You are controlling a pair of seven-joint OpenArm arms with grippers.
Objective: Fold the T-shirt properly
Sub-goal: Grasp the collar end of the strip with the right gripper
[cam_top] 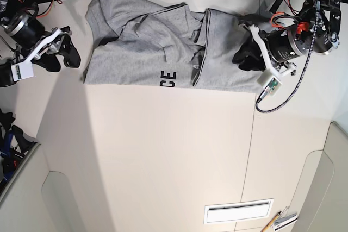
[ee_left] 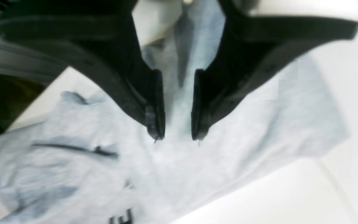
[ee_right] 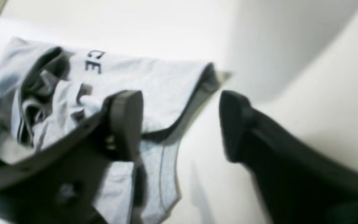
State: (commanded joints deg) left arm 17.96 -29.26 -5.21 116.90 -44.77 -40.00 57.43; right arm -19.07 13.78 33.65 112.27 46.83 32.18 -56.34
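Above T-shirt (cam_top: 141,52), both grippers (ee_left: 178,137) open, empty

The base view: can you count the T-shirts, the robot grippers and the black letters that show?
T-shirt: 1
Grippers, left and right: 2
Clear black letters, C and E: 2
Total: 5

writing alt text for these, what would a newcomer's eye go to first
Probably the crumpled grey T-shirt, spread along the far side of the pale table, with black letters "CE" near its front edge. Next, the two dark robot arms: the left gripper is over the shirt, its jaws apart, while the right gripper hangs open at the shirt's other end.
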